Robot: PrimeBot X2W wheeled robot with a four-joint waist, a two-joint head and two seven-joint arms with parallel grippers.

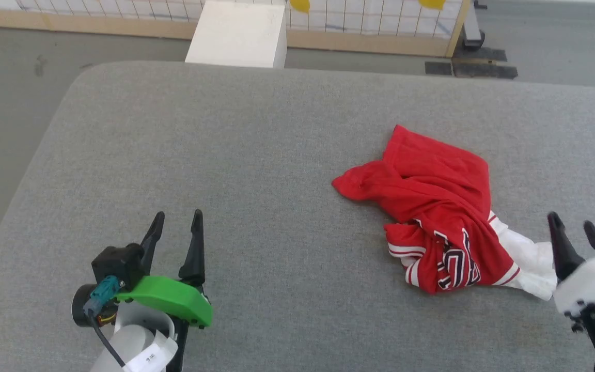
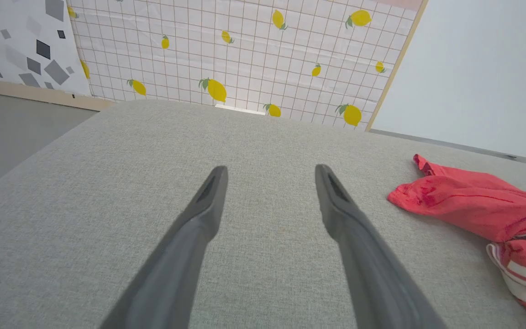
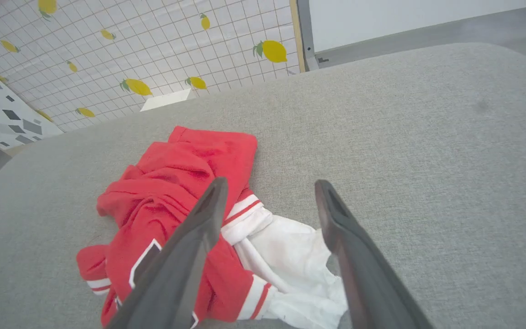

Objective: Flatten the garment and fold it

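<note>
The garment (image 1: 439, 209), a red shirt with white sleeves and striped trim, lies crumpled in a heap on the grey padded table (image 1: 256, 155), right of centre. Dark lettering shows on a fold at its near side. My right gripper (image 1: 576, 228) stands open just right of the heap, beside the white sleeve (image 3: 290, 256), with nothing between its fingers. In the right wrist view the right gripper (image 3: 270, 185) hovers above that sleeve and the garment (image 3: 176, 183). My left gripper (image 1: 176, 219) is open at the lower left, far from the shirt. The left wrist view shows the left gripper (image 2: 271, 171) over bare table and the garment (image 2: 473, 201) at its right.
A white box (image 1: 238, 33) stands on the floor behind the table's far edge. A lemon-patterned panel (image 2: 244, 55) runs along the back. The table's left edge drops to grey floor (image 1: 3, 113). Bare table surface lies between the left gripper and the garment.
</note>
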